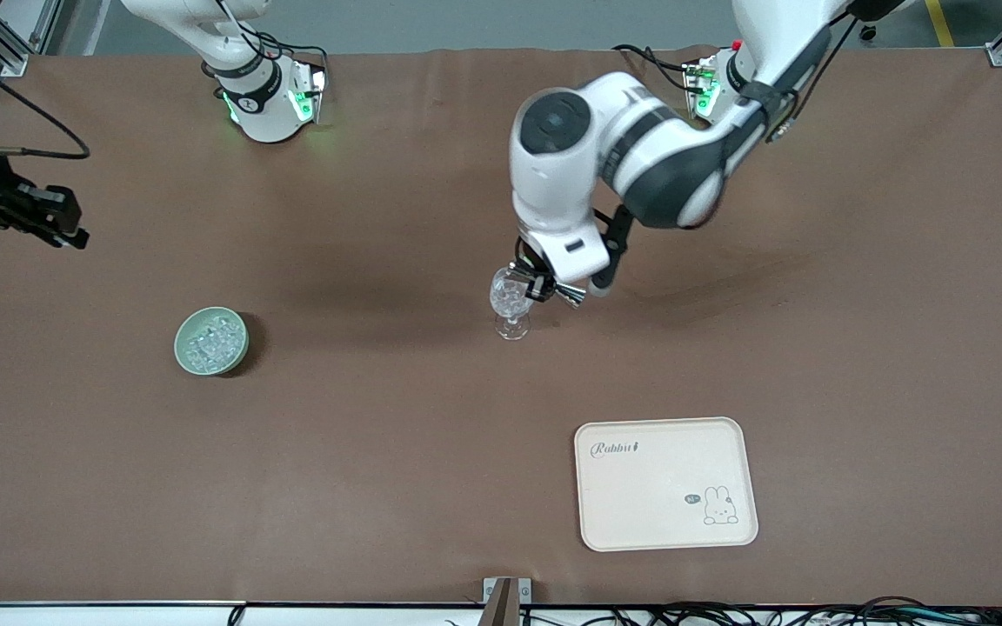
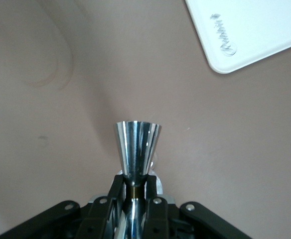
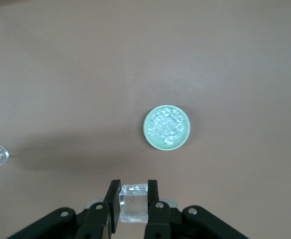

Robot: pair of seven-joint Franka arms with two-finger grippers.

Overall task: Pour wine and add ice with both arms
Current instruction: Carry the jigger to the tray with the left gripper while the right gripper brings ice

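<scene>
A cream tray (image 1: 666,483) with rounded corners lies flat on the brown desk (image 1: 379,452), close to the desk's edge nearest the front camera and toward the left arm's end. It carries the word "Rabbit" in one corner and a small line drawing of a rabbit in the corner diagonally across. One corner of the tray (image 2: 245,30), with the lettering, also shows in the left wrist view, against the same bare brown surface.

Ice (image 1: 210,342): small clear glittering lumps heaped in green bowl (image 1: 183,351) toward right arm's end of desk. One clear ice cube (image 3: 134,203) clamped between right hand (image 3: 133,199) fingers. Wine glass (image 1: 510,300) upright mid-desk, glittery lumps inside.
</scene>
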